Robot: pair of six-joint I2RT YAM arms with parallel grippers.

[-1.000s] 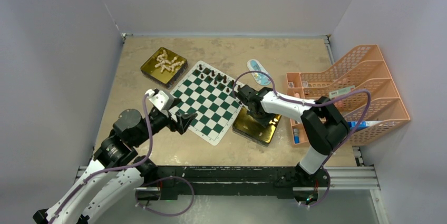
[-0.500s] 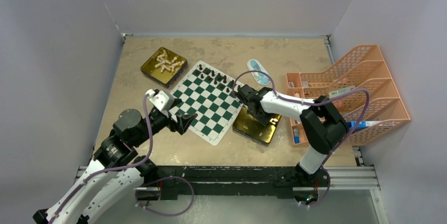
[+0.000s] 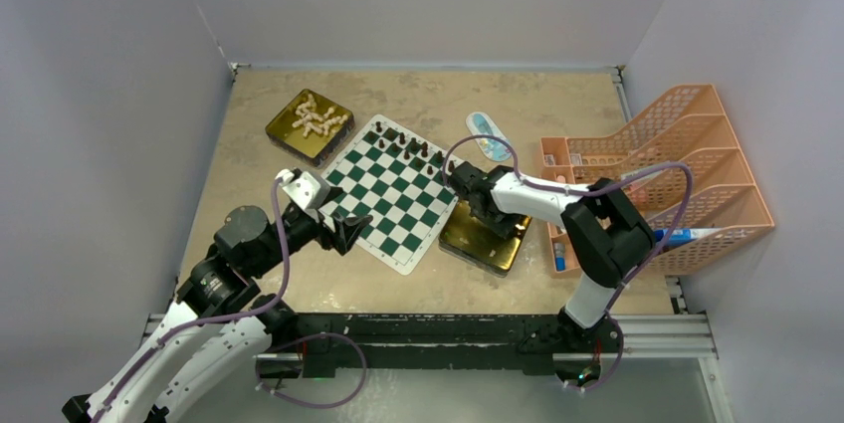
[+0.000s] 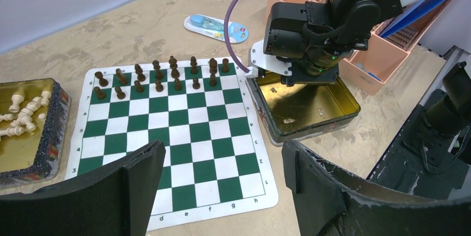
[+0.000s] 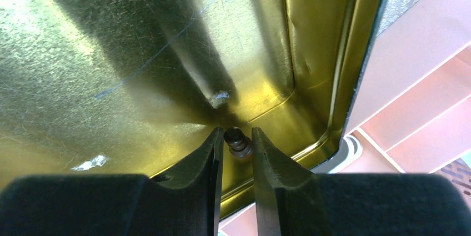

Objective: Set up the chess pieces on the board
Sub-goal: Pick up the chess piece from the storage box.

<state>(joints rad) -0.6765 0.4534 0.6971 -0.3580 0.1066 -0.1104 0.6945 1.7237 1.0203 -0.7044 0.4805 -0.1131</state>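
The green and white board [image 3: 388, 194] lies mid-table, with dark brown chess pieces [image 3: 403, 144] standing in two rows along its far edge [image 4: 161, 75]. My right gripper [image 3: 488, 212] reaches down into the gold tin [image 3: 485, 241] beside the board's right edge. In the right wrist view its fingers [image 5: 237, 133] press on both sides of one dark brown piece [image 5: 236, 141] in the tin's corner. My left gripper [image 3: 350, 231] hovers open over the board's near corner [image 4: 223, 147], holding nothing.
A second gold tin [image 3: 310, 124] at the far left holds several cream-white pieces [image 4: 22, 114]. An orange file rack [image 3: 677, 164] stands at the right, close to the right arm. A blue and white packet [image 3: 488, 136] lies behind the board.
The right gripper has shifted slightly within the gold tin and its fingers have narrowed on the dark piece. The left arm has not moved.
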